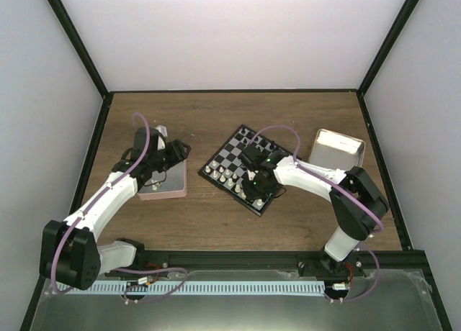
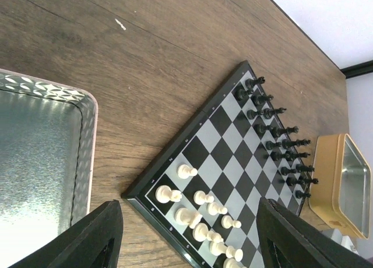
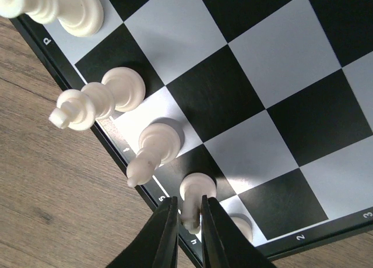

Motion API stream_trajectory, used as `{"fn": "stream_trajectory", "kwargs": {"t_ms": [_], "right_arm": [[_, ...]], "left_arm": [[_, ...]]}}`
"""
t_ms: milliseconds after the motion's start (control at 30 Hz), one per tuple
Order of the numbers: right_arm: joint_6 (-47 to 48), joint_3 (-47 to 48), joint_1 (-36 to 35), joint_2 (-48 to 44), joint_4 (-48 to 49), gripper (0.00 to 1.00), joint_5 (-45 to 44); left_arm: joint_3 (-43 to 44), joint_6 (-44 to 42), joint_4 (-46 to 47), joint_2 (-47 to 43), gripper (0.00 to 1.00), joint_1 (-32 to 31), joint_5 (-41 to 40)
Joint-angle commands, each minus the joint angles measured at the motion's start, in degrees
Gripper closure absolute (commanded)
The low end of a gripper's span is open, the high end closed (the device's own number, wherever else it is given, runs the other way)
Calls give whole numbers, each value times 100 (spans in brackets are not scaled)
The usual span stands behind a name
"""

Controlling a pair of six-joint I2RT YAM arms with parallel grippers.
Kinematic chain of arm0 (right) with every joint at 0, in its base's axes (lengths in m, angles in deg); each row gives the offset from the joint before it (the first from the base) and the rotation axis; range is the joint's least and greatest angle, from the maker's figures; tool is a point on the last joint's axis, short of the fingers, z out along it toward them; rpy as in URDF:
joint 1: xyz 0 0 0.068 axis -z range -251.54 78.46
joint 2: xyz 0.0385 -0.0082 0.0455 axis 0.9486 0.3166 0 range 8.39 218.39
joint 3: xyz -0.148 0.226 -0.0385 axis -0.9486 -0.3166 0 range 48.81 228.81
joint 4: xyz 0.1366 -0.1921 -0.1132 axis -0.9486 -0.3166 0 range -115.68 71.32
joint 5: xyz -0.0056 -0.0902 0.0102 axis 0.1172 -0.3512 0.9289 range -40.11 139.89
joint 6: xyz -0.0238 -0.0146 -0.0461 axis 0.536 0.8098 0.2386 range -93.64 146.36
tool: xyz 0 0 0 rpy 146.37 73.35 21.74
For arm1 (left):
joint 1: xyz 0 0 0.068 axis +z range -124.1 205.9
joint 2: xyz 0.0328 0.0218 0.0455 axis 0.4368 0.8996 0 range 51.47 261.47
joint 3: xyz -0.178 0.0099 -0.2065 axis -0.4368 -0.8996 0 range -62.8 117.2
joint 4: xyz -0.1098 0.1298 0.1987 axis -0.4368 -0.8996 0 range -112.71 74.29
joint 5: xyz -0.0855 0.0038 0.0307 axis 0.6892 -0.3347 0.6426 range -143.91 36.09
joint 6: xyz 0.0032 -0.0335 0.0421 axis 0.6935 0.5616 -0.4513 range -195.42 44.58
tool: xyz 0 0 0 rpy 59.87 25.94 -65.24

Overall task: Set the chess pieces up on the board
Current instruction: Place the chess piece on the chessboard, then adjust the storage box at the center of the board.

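**A:** How far along is the set-up?
**B:** The black pieces [image 2: 280, 143] stand ranked along the far edge of the board [image 2: 233, 140]. The white pieces [image 2: 201, 212] fill only part of theirs.
**A:** And the grippers?
**B:** The right gripper [image 3: 189, 207] pinches a white piece [image 3: 197, 189] standing on an edge-row square. The left gripper [image 2: 187, 202] gapes empty. White's ranks probably remain to be finished.

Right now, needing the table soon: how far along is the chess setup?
Done: black chess pieces stand in two rows on one side of the black-and-grey checked board; cream-white pieces stand opposite. In hand: the right gripper pinches a cream-white piece at the board's edge; the left gripper is open, empty. Left: white's remaining places, count unclear.
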Motion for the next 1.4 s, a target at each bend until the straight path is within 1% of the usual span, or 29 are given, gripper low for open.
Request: {"fn": "stream_trajectory", "kwargs": {"t_ms": [0, 67, 167, 267, 400, 467, 500, 533, 567, 600, 633, 667, 700, 767, 867, 967, 1100, 1233, 1367], "right_arm": [[37, 143, -29, -35, 57, 87, 70], [39, 147, -33, -50, 51, 85, 70], [5, 143, -33, -103, 29, 77, -32], [-203, 193, -33, -412, 84, 74, -416], [-386, 197, -35, -1063, 401, 66, -796], [-411, 144, -25, -1341, 599, 63, -951], [-429, 113, -26, -1468, 674, 62, -1006], [-445, 85, -25, -1569, 746, 61, -1051], [-444, 42, -22, -1671, 816, 60, -1079], [-436, -11, -24, -1766, 899, 60, -1100], [-426, -74, -18, -1860, 989, 60, -1130], [-417, -144, -16, -1950, 1075, 59, -1160], [-408, -213, -10, -2061, 1194, 58, -1179], [-393, -380, 5, -2232, 1384, 57, -1180], [-354, -600, 54, -2448, 1613, 56, -1125], [-314, -700, 88, -2624, 1761, 54, -1054], [-267, -799, 99, -2786, 1852, 53, -945], [-285, -827, 107, -2860, 1833, 53, -882], [-331, -843, 107, -2905, 1841, 53, -872]], "left_arm": [[-1, -102, -119, -52, 35, 30, -194], [16, -102, -184, -69, 35, 30, -306], [55, -102, -333, -135, 33, 52, -595], [130, -181, -581, -182, 24, 109, -1093], [495, -674, -723, -62, 16, 208, -1777], [851, -1166, -783, 154, 15, 223, -2060], [1024, -1502, -790, 291, 16, 225, -2076], [1176, -1960, -804, 452, 16, 225, -1926], [1386, -2447, -893, 632, 19, 223, -1659], [1631, -2897, -1112, 841, 23, 223, -1520], [1879, -3177, -1378, 1050, 24, 223, -1622], [2086, -3462, -1589, 1232, 25, 222, -1785], [2196, -3983, -1745, 1419, 25, 223, -1837], [2272, -4775, -1954, 1591, 24, 206, -1873], [2161, -5732, -1877, 1673, 24, 263, -2299], [2021, -6632, -1894, 1796, 24, 319, -2243], [2125, -7443, -1858, 2121, 22, 337, -1959], [2308, -8199, -2483, 2710, 21, 420, -1664], [2433, -8267, -2502, 2998, 22, 592, -1369]]}}
